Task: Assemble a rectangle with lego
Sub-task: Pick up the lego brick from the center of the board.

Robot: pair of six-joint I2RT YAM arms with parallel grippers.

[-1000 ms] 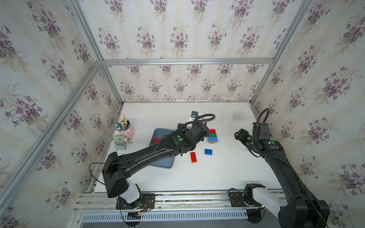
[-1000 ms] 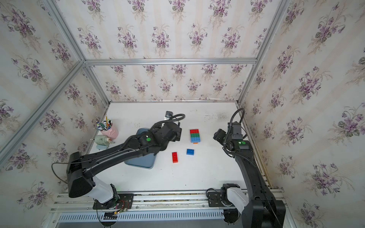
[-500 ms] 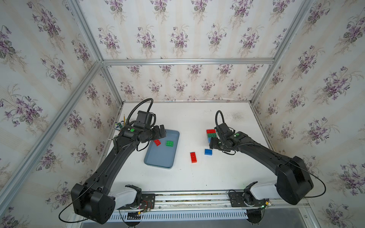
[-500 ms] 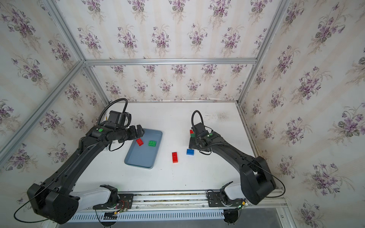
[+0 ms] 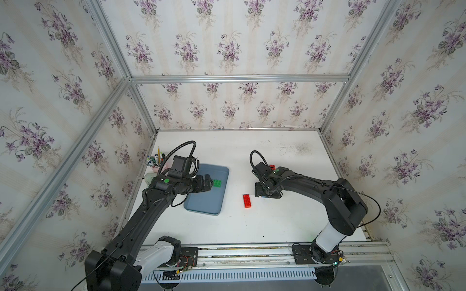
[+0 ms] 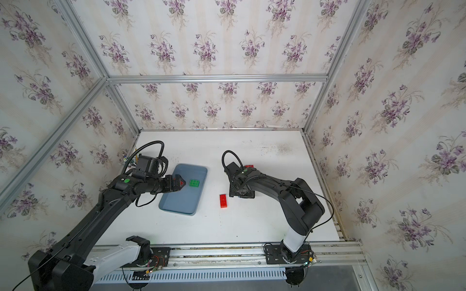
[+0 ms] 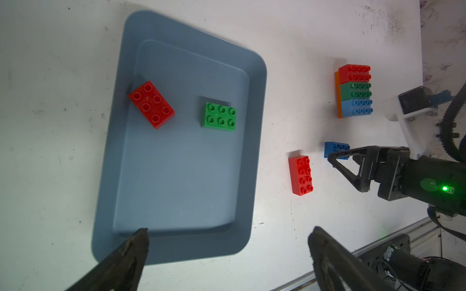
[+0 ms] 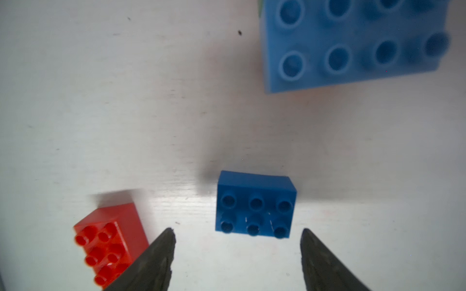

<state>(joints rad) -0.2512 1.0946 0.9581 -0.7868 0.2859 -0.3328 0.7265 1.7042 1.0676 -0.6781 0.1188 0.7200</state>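
Left gripper: the left gripper point(image 7: 229, 236) has its jaws spread wide with nothing between them. In a top view it point(image 5: 208, 182) hangs left of the frame's centre, over the tray.
Right gripper: the right gripper point(image 8: 237, 236) has its jaws apart and is clamped on nothing. In a top view it point(image 5: 264, 192) points down at the table, right of centre.
Small blue brick: a dark blue six-stud plastic brick point(image 8: 254, 204) lies flat on the table just ahead of the right gripper's tips, with a gap on each side.
Tray: a grey-blue rounded plastic tray point(image 5: 204, 201) rests on the white tabletop point(image 5: 252, 226), left of centre.
Bricks in tray: a red six-stud plastic brick point(image 7: 151, 104) lies skewed. A green six-stud plastic brick point(image 7: 219, 116) lies apart from it, and in a top view is in the tray's upper right part point(image 5: 217, 183).
Loose brick: a long red eight-stud plastic brick point(image 5: 247, 200) lies just below centre, between the tray and the right gripper, touching neither.
Built block: a red eight-stud brick point(image 7: 354, 73), a green eight-stud brick point(image 7: 355, 90) and a light blue eight-stud brick point(image 7: 356, 107) sit side by side with edges touching, on an orange layer point(image 7: 338, 100) beneath. In both top views the right arm hides most of it.
Table edge: a cup of pens point(image 5: 155, 161) stands at the upper left of the tray.
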